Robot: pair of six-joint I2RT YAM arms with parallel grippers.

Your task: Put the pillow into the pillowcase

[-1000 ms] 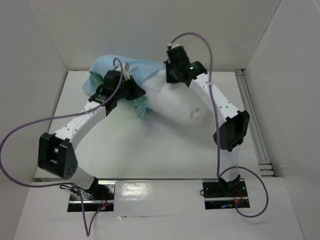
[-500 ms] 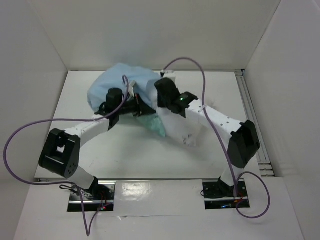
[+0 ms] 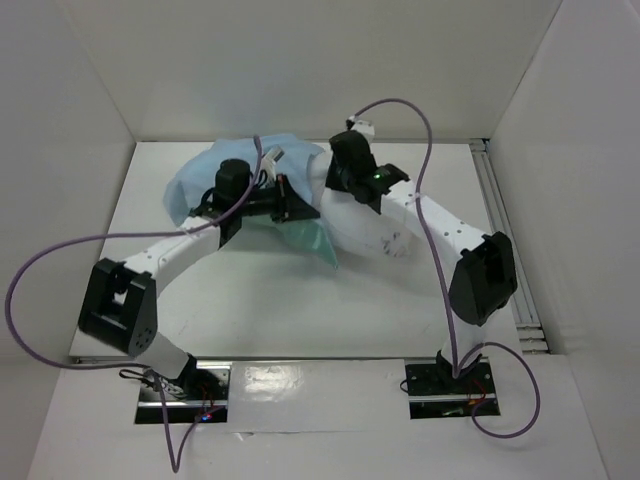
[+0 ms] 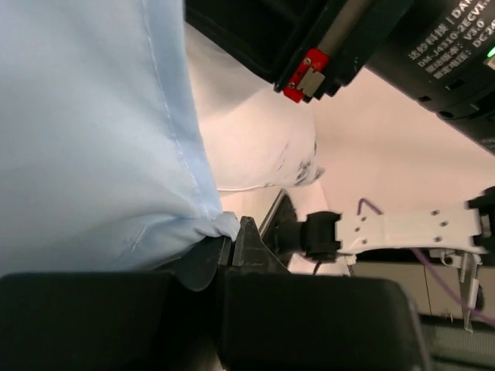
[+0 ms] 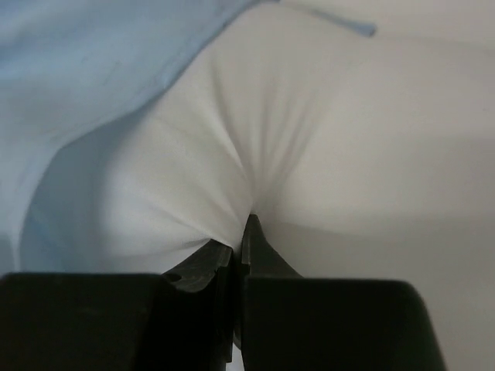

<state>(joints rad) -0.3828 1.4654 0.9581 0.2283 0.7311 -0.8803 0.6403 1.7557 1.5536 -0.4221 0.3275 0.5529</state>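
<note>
1. Gripping both cloths at once: left pincer (image 4: 232, 238) clamped shut on the pale blue edge of the pillowcase (image 4: 93, 139).
2. Noted right pincer (image 5: 241, 232) closed tight on a gathered fold of the pillow (image 5: 325, 154), with the white fabric puckered at the tips.
3. Seen from above: pillowcase bunched at upper left of the tabletop (image 3: 250, 300), pillow touching it on the right of frame, one end under blue cloth.
4. Pillow's long axis running from upper centre toward lower right. Gripped end nearest the case mouth, just beside the left pincer.
5. Judged: insertion barely begun. Next push leftward in frame, into the held opening. Right arm nearer.
</note>
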